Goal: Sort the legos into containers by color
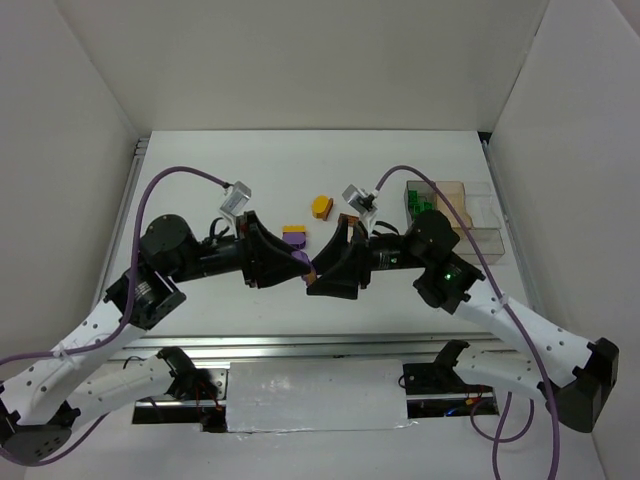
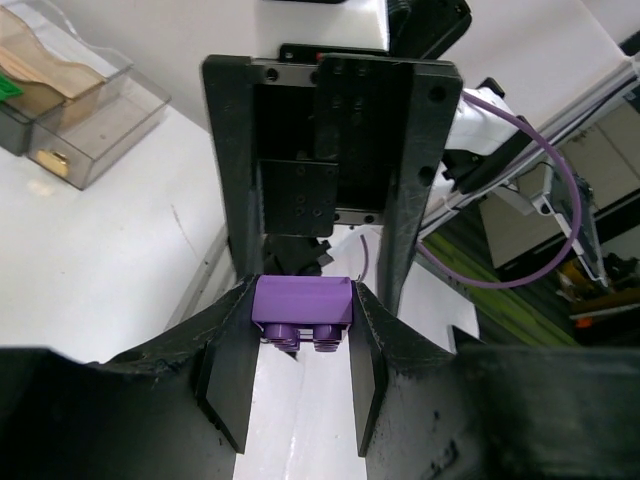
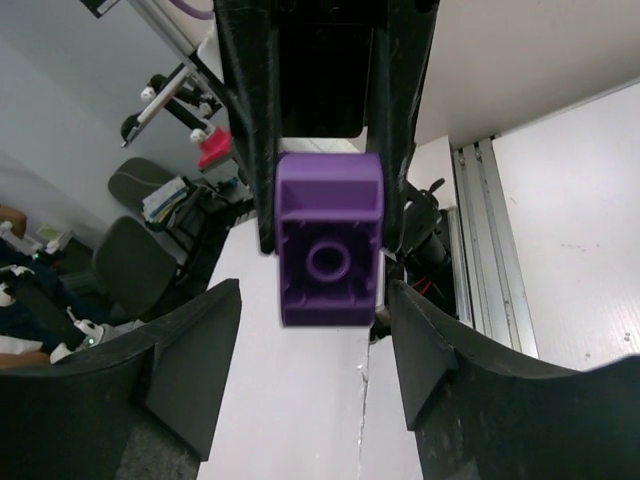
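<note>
Purple brick [image 2: 302,308] held clear of the table at mid-workspace, pinched by its side faces in the left gripper [image 2: 302,328]. Opposite, right gripper [image 3: 315,300] with fingers spread wide, flanking the brick without contact. For a sound handover: centre on the portion protruding past the left fingertips, clamp squarely, release the left pinch only afterwards. Containers [image 1: 478,232] well apart, far right.

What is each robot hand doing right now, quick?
Left gripper: fingers closed on a purple brick.
Right gripper: fingers open, gripping nothing.
</note>
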Tool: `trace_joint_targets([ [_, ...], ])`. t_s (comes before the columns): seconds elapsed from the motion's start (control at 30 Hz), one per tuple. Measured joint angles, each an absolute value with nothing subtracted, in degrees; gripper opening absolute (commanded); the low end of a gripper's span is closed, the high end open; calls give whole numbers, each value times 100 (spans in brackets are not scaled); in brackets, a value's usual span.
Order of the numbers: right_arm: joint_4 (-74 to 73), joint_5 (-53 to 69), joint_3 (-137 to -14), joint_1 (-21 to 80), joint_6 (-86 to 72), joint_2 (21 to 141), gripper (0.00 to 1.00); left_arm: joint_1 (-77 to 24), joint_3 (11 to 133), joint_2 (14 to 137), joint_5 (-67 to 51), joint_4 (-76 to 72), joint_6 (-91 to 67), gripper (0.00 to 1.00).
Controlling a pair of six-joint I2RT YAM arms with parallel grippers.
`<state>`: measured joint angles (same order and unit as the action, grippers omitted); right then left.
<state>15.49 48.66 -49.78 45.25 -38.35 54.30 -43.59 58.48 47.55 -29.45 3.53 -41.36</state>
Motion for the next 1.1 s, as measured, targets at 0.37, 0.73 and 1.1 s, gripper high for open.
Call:
trace_joint_targets([
  [0.37, 1459, 4790, -5227, 4626, -3669, 5784, 0, -4322, 5723, 4818, -3153, 106, -4191, 90],
  [0.73, 285, 3518, -5146, 2842, -2674, 6106, 0, -4342, 6753, 4604, 377, 2617, -3898, 99],
  [1.1, -1256, -659, -6051, -213, -2331, 8256, 0, -4335, 6252, 3664, 2145, 4169, -3111, 100],
])
